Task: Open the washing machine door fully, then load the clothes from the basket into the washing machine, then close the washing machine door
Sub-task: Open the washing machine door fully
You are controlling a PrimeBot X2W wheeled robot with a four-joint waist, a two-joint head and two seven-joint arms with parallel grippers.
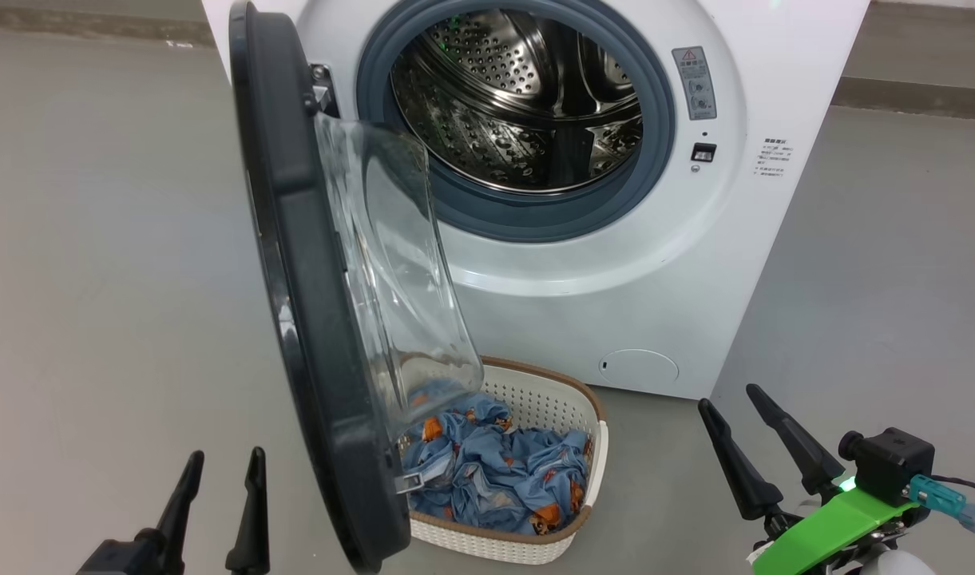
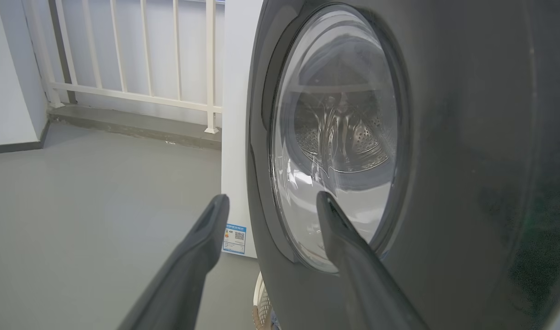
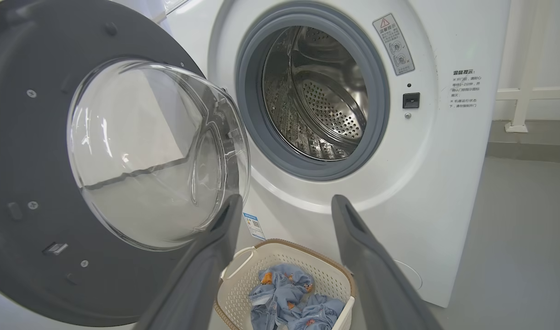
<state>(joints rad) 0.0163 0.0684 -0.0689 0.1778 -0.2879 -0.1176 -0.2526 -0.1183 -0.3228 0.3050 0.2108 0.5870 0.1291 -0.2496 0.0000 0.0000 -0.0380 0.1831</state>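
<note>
The washing machine stands ahead with its steel drum exposed. Its door swings out toward me, edge-on, the glass bowl bulging to the right. Below it on the floor sits the basket holding the light blue clothes. My left gripper is open at the lower left, outside the door's black rim. My right gripper is open at the lower right, right of the basket; the clothes lie between its fingers in the right wrist view.
Grey floor spreads to both sides of the machine. A white railing on a low step runs behind the machine's left side. A blue energy sticker marks the machine's front panel.
</note>
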